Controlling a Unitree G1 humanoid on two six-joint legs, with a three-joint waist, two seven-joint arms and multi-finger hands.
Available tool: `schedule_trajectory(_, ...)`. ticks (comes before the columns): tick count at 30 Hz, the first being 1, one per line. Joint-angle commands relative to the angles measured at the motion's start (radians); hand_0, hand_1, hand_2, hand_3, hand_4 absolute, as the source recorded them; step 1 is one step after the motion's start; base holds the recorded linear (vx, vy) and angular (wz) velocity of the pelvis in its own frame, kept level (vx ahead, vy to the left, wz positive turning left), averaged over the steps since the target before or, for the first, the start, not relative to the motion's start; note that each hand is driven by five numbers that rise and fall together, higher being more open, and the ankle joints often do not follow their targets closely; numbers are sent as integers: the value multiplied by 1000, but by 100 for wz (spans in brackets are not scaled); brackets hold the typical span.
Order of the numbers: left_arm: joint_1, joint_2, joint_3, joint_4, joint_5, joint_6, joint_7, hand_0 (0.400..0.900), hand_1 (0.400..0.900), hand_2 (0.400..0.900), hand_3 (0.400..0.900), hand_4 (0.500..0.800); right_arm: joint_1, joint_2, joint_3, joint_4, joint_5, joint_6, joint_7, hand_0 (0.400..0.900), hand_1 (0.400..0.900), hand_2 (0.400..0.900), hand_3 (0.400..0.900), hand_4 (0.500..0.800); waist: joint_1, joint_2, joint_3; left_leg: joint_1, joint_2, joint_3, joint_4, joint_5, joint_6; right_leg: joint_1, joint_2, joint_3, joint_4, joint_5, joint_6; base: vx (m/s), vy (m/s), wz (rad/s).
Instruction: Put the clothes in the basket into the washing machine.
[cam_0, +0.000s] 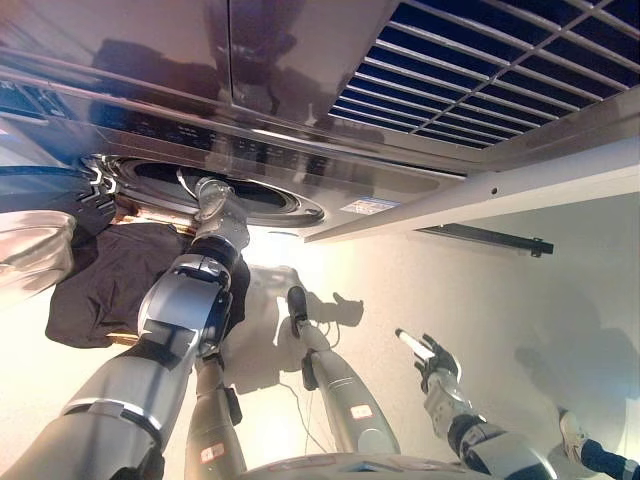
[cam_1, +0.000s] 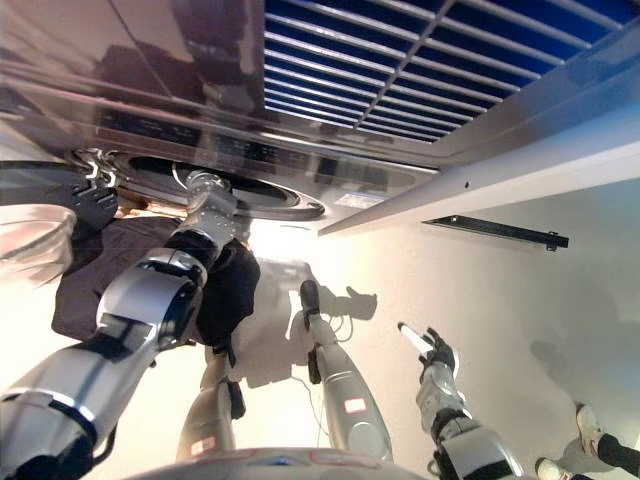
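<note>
The dark washing machine (cam_0: 300, 60) fills the top of the view, and its round drum opening (cam_0: 255, 198) is at centre left. My left arm reaches up to the opening. My left hand (cam_0: 208, 192) is at the drum's rim, with its fingers hidden inside. A heap of dark clothes (cam_0: 105, 285) lies in the basket (cam_0: 122, 338) at the left, beside my left arm. My right hand (cam_0: 432, 358) hangs at the lower right, fingers straight and empty, away from the machine; it also shows in the right eye view (cam_1: 430, 352).
The machine's open door (cam_0: 35, 250), with its glass bowl, hangs at the far left above the basket. A white ledge (cam_0: 520, 180) runs from the machine to the right. A person's shoe (cam_0: 573, 435) stands on the floor at the lower right.
</note>
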Motion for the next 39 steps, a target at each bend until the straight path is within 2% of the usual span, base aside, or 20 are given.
schedule_trajectory(1,-149,31,43,-33,-19,-86,-41,429,429,429,429,518,-59,-69,-18,-3,-27,-62,7,900,900,900,900,800,-15,26,53,-28,-15,-44,25,-29,14,63,75,-49,-32,13,37,58,-6,4)
schedule_trajectory(2,-148,31,43,-33,-19,-86,-41,520,520,520,520,572,-58,-69,-18,-3,-27,-62,7,900,900,900,900,800,-15,27,51,-28,-15,-44,24,-28,14,62,75,-49,-32,13,37,50,-5,5)
schedule_trajectory(3,-140,33,45,-15,-22,-71,-53,900,900,900,900,800,-57,-69,-15,-7,-27,-63,15,900,900,900,900,800,-15,29,48,-25,-15,-44,20,-28,12,64,75,-50,-33,12,37,41,-11,5)
schedule_trajectory(6,-115,45,56,3,-29,-64,-65,900,900,900,900,800,-45,-76,-17,-4,-36,-63,24,900,900,900,900,800,-11,35,39,-19,-19,-53,14,-29,12,68,75,-55,-35,9,36,43,-21,8)
schedule_trajectory(12,-51,48,36,50,46,-28,-63,900,900,900,900,800,-24,-81,-24,10,-45,-60,34,900,900,900,900,800,8,55,26,9,-21,-69,-14,-15,5,85,74,-71,-35,-1,31,17,-19,10)
schedule_trajectory(13,6,57,-1,70,135,7,-64,900,900,900,900,800,-19,-88,-30,16,-43,-56,40,900,900,900,900,800,21,63,23,36,-19,-75,-33,-3,2,105,73,-80,-35,-4,32,10,-25,11)
schedule_trajectory(14,8,56,-1,68,137,7,-62,900,900,900,900,800,-18,-87,-30,16,-43,-57,40,900,900,900,900,800,21,62,25,41,-19,-75,-37,-2,2,109,73,-80,-36,-4,32,15,-46,20)
schedule_trajectory(15,42,64,-31,73,195,25,-75,900,900,900,900,800,-11,-85,-30,19,-51,-54,47,900,900,900,900,800,31,66,26,59,-17,-80,-49,6,-1,123,73,-86,-35,-7,31,21,-45,24)
schedule_trajectory(16,124,63,-47,68,227,34,-103,900,900,900,900,800,-10,-88,-40,23,-47,-47,56,900,900,900,900,800,47,74,26,92,-15,-86,-69,15,-5,150,72,-97,-35,-13,31,20,-44,24)
schedule_trajectory(17,126,63,-47,67,228,35,-102,900,900,900,900,800,-9,-88,-39,22,-47,-48,56,900,900,900,900,800,47,73,26,95,-15,-86,-72,16,-5,153,72,-97,-36,-13,31,8,-31,28)
schedule_trajectory(18,184,69,-70,77,289,50,-108,900,900,900,900,800,-7,-90,-47,29,-49,-47,63,900,900,900,900,800,57,77,25,115,-17,-92,-85,27,-7,170,69,-104,-37,-14,30,8,-9,20)
schedule_trajectory(20,334,47,-115,96,402,82,-141,900,900,900,900,800,-14,-100,-67,41,-54,-35,77,900,900,900,900,800,91,94,29,186,-17,-97,-114,32,-11,237,67,-121,-37,-29,29,45,-2,29)
schedule_trajectory(21,334,47,-115,96,402,82,-141,900,900,900,900,800,-14,-100,-68,41,-54,-35,77,900,900,900,900,800,90,93,29,184,-19,-98,-115,38,-11,236,65,-122,-39,-25,29,41,13,23)
schedule_trajectory(22,388,37,-130,104,461,92,-143,900,900,900,900,800,-25,-104,-74,47,-57,-28,80,900,900,900,900,800,103,99,30,210,-19,-98,-127,41,-12,263,64,-126,-41,-29,29,21,28,16)
schedule_trajectory(25,587,8,-200,84,619,107,-211,900,900,900,900,800,-32,-132,-111,69,-75,-7,113,900,900,900,900,800,145,127,21,285,-27,-105,-138,41,-11,350,57,-140,-55,-42,28,53,43,24)
schedule_trajectory(26,626,4,-210,76,636,108,-234,900,900,900,900,800,-27,-136,-115,70,-77,-2,123,900,900,900,900,800,152,132,19,301,-30,-106,-140,41,-11,366,56,-141,-58,-43,28,30,44,24)
schedule_trajectory(29,714,-6,-205,82,660,112,-284,900,900,900,900,800,-6,-145,-126,79,-90,11,152,900,900,900,900,800,169,143,8,336,-32,-105,-142,39,-10,408,50,-142,-70,-46,29,9,14,13)
schedule_trajectory(34,905,-16,-181,89,713,133,-407,900,900,900,900,800,90,-138,-138,78,-152,47,236,900,900,900,900,800,203,166,-41,418,-38,-105,-141,30,-6,507,43,-149,-94,-62,31,-3,18,11)
schedule_trajectory(36,931,-18,-169,88,700,137,-427,900,900,900,900,800,108,-136,-129,79,-175,54,251,900,900,900,900,800,208,169,-48,435,-39,-109,-140,28,-5,524,41,-156,-91,-68,30,5,6,21)
schedule_trajectory(39,982,-21,-173,91,753,143,-442,900,900,900,900,800,151,-115,-106,75,-230,71,272,900,900,900,900,800,226,172,-74,482,-41,-121,-147,23,0,580,39,-169,-87,-85,29,42,11,26)
